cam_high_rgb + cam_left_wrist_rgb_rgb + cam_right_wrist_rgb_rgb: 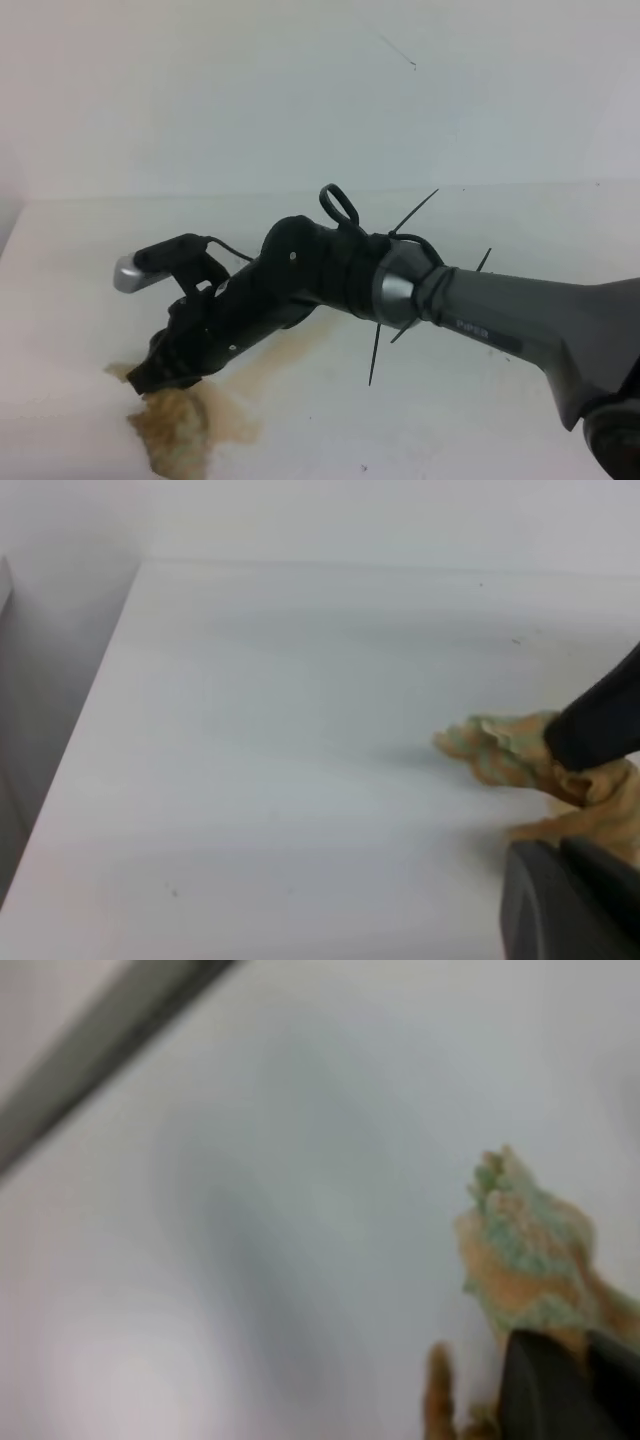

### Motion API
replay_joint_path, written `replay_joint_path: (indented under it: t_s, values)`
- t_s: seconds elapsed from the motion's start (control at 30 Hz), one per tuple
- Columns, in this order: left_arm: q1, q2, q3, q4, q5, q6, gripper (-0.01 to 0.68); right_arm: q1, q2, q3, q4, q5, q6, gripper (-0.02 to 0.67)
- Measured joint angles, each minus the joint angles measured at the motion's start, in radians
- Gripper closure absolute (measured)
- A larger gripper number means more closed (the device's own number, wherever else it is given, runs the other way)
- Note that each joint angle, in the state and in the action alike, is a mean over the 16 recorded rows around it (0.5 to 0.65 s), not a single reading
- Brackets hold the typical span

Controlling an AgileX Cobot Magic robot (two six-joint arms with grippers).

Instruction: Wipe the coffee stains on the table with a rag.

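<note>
You see the right gripper (150, 372) clamped on the rag (178, 425), pressing it to the table (450, 420) near its front-left corner. The arm hides most of the coffee stains (290, 350); only a faint tan streak trails off to the right. The right wrist view is blurred, the rag (525, 1250) cut off. The left gripper is out of sight.

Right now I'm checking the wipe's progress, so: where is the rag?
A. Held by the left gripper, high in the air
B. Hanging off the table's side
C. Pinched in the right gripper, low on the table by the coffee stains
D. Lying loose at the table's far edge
C: the right gripper is shut on the rag, pressing it onto the table at the coffee stains.
</note>
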Motion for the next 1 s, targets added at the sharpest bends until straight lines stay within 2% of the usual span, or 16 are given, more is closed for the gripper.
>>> replay_joint_path:
  t_s: [0.2, 0.3, 0.77, 0.87, 1.0]
  values:
    - [0.000, 0.000, 0.000, 0.000, 0.000, 0.000, 0.675, 0.004, 0.008, -0.002, -0.180, 0.012, 0.067, 0.614]
    - [0.000, 0.000, 0.000, 0.000, 0.000, 0.000, 0.675, 0.000, 0.011, -0.010, -0.238, 0.030, 0.068, 0.584]
    - [0.000, -0.002, 0.002, 0.000, -0.001, 0.000, 0.675, 0.003, 0.010, -0.132, -0.453, 0.204, -0.062, 0.270]
    - [0.000, -0.002, 0.002, 0.000, -0.001, 0.000, 0.675, 0.010, 0.011, -0.142, -0.485, 0.225, -0.091, 0.232]
    - [0.000, -0.002, 0.002, 0.000, -0.001, 0.000, 0.675, 0.019, 0.017, -0.136, -0.496, 0.239, -0.121, 0.216]
